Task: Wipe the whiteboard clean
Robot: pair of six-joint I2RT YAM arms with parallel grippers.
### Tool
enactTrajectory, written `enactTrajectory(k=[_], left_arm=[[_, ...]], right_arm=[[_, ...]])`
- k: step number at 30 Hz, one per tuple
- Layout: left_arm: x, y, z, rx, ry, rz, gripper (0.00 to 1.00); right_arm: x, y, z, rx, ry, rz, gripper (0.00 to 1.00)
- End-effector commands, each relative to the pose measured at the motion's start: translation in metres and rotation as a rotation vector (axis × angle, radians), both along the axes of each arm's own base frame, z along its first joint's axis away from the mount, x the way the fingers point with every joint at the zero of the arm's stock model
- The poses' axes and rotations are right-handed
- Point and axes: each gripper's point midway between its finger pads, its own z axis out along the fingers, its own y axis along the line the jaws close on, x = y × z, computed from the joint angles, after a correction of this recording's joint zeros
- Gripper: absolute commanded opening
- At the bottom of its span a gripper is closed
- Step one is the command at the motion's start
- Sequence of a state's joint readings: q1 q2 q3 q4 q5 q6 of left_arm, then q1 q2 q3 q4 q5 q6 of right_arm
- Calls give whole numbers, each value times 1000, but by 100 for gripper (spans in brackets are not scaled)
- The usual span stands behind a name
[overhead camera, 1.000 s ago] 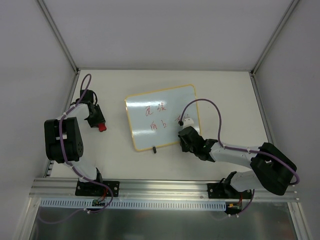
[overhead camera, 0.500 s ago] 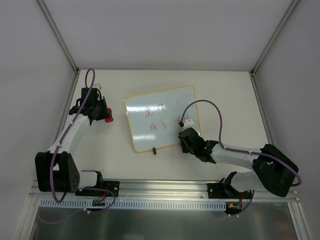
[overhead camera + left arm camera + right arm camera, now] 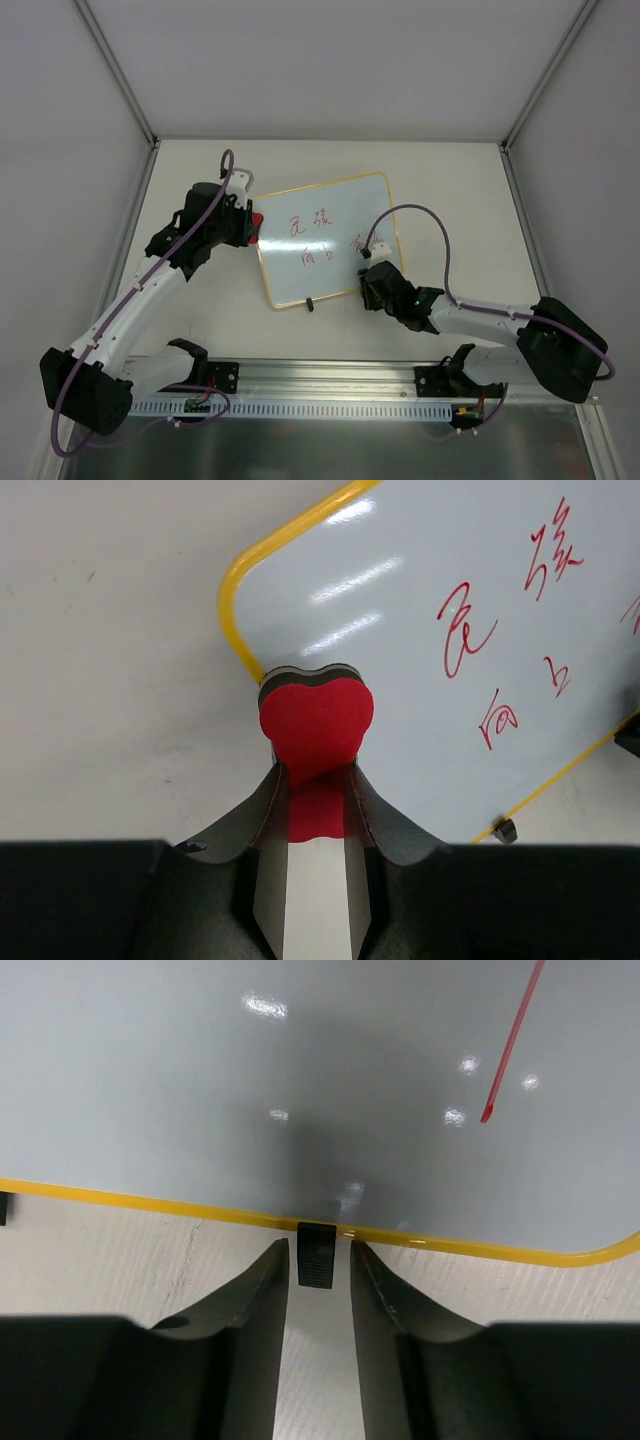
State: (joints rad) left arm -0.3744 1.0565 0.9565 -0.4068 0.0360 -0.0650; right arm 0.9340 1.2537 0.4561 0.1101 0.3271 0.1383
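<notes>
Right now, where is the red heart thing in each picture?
Top external: the red heart is left of centre, at the left edge of the whiteboard, held in the left end effector.
Left wrist: in the middle of the picture, pinched in that end effector.
Right wrist: not in it.
Shared landmark: the whiteboard's yellow frame, seen in all three views.

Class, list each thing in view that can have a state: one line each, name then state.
whiteboard: flat on the table, red writing on it, not erased.
left gripper: shut on the red heart-shaped eraser.
red heart-shaped eraser: clamped, over the whiteboard's corner.
right gripper: open, fingers either side of the whiteboard's black foot, narrow gaps showing.
</notes>
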Motion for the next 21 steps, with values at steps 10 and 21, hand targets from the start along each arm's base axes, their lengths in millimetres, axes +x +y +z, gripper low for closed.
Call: enactTrajectory(k=[10, 21], left_arm=[[14, -34, 26, 110, -81, -140, 14], [17, -44, 30, 136, -99, -198, 15]], right_arm=[[6, -15, 59, 55, -161, 37, 68], [45, -84, 99, 262, -137, -37, 89]])
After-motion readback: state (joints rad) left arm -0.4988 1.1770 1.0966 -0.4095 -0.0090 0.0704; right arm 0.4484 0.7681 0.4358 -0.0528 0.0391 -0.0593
